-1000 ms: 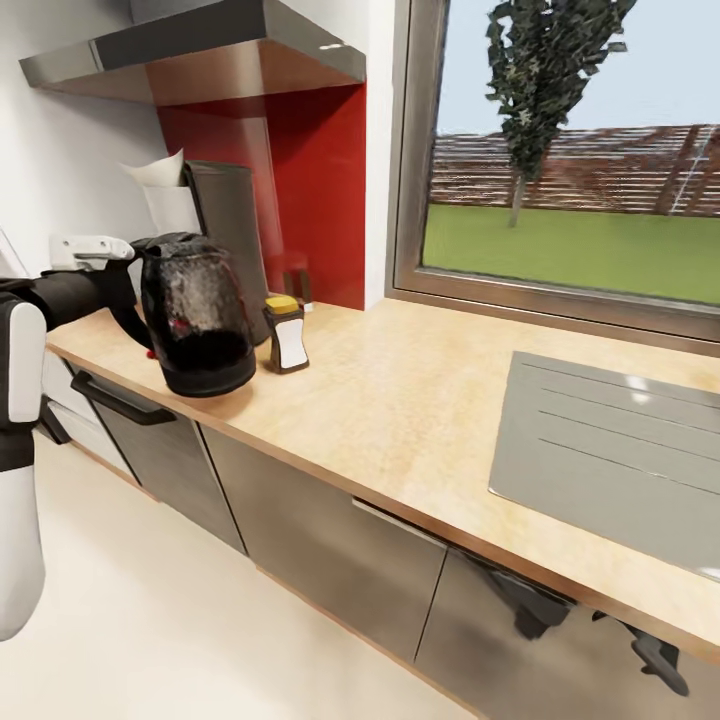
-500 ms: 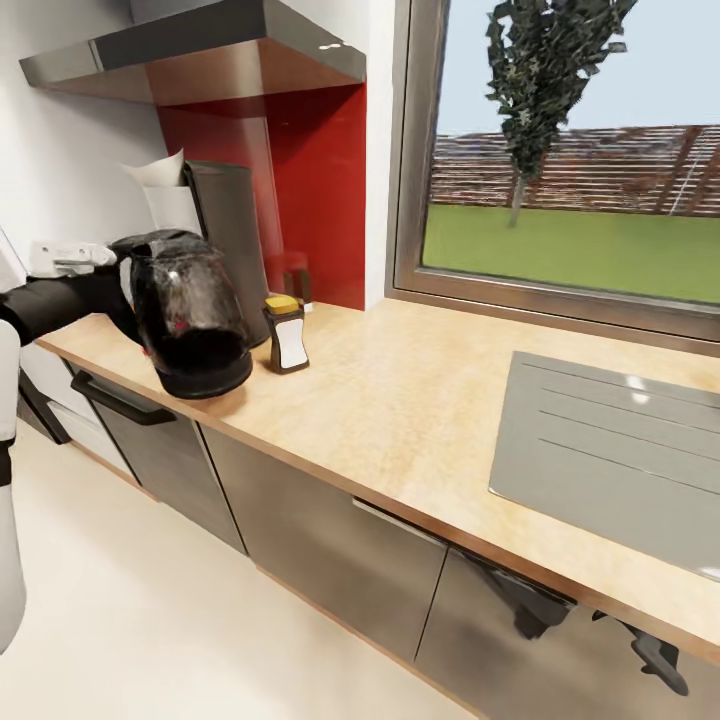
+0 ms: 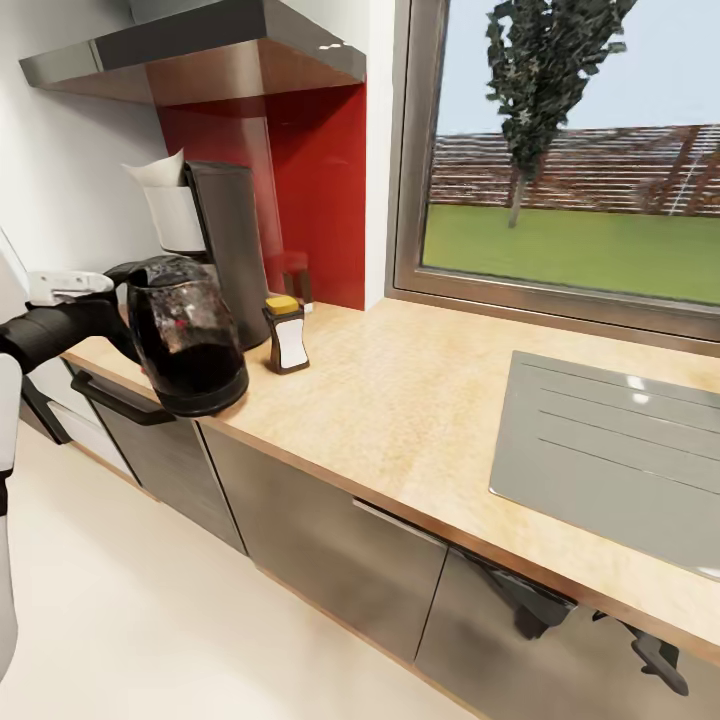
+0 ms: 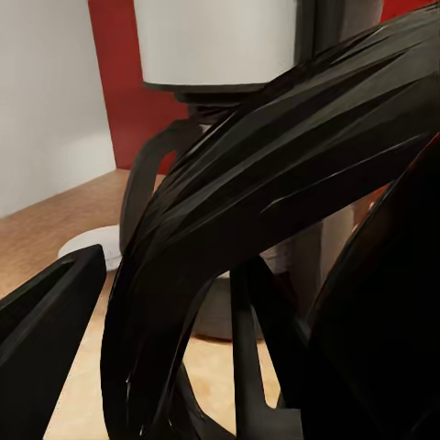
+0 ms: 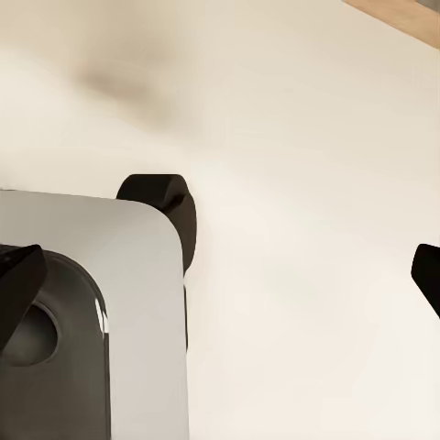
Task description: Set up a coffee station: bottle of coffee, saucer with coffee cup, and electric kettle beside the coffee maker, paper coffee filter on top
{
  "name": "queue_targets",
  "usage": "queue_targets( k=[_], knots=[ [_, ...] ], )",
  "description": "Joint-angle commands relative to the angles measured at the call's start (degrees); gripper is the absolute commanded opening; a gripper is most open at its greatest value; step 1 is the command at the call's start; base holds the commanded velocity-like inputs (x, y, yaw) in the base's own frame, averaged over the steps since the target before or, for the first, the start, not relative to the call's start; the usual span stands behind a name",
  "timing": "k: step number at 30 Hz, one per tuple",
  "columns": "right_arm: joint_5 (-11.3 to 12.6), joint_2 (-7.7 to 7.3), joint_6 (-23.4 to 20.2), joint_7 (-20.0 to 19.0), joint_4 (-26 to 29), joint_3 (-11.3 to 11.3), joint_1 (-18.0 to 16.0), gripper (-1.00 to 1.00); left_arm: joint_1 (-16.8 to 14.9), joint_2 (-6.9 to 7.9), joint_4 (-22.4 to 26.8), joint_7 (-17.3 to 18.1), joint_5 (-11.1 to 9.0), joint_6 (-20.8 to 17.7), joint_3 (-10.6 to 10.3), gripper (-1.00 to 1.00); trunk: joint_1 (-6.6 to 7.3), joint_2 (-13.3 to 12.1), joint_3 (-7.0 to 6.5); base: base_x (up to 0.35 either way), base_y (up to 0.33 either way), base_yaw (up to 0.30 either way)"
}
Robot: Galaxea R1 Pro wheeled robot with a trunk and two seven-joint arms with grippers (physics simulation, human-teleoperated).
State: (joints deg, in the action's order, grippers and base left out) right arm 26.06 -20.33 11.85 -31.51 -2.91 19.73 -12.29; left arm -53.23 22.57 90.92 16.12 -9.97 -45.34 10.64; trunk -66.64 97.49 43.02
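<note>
While the left arm reaches in from nine o'clock in the head view, its left gripper (image 3: 118, 300) is clenched on the black looped handle of the rounded, brownish-tinted glass electric kettle (image 3: 188, 338). That kettle tilts slightly, its black base at the front edge of the long light wood-grain countertop (image 3: 420, 400); whether the base touches the surface cannot be told. At twelve o'clock from the kettle, just behind it, stands the tall black coffee maker (image 3: 222, 245) with its silver-white filter basket, and the cream-white paper coffee filter (image 3: 155, 170) sits on top of that basket. At three o'clock from the kettle, close beside the machine's foot, stands the small dark bottle of coffee (image 3: 287, 337) with white label and tan-orange cap, upright on the worktop.

From the left wrist camera, the kettle handle (image 4: 266, 220) crosses close before the lens, one black finger (image 4: 46, 339) of the gripper beside it; beyond lie the machine's basket and steel carafe, with a small round white saucer (image 4: 92, 246) flat on the worktop next to it.

From the right wrist camera, the right gripper (image 5: 220, 284) hangs released over pale floor, its two black fingertips well apart
</note>
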Motion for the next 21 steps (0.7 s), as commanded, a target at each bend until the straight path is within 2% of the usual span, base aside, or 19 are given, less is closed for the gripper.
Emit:
queue_targets(
  k=[1,7,17,21],
  knots=[
    [0.52,0.02,0.37,-0.32,-0.25,0.49,-0.11,1.00,-0.05,-0.02,0.05,-0.01,-0.32,-0.38,0.09,-1.00,0.01,0.03,0.05,0.023,0.027,0.000],
    [0.51,0.02,0.37,-0.37,-0.25,0.49,-0.11,1.00,-0.03,0.02,0.05,-0.02,-0.32,-0.43,0.16,-1.00,0.01,0.03,0.05,0.102,0.092,-0.032],
    [0.55,0.02,0.37,-0.35,-0.25,0.49,-0.11,1.00,-0.03,0.09,0.05,0.00,-0.32,-0.53,0.18,-1.00,0.01,0.03,0.05,0.010,0.009,-0.235],
    [0.56,0.02,0.37,-0.32,-0.25,0.49,-0.11,1.00,-0.03,0.11,0.05,0.01,-0.32,-0.54,0.24,-1.00,0.01,0.03,0.05,-0.082,0.069,-0.094]
  ],
)
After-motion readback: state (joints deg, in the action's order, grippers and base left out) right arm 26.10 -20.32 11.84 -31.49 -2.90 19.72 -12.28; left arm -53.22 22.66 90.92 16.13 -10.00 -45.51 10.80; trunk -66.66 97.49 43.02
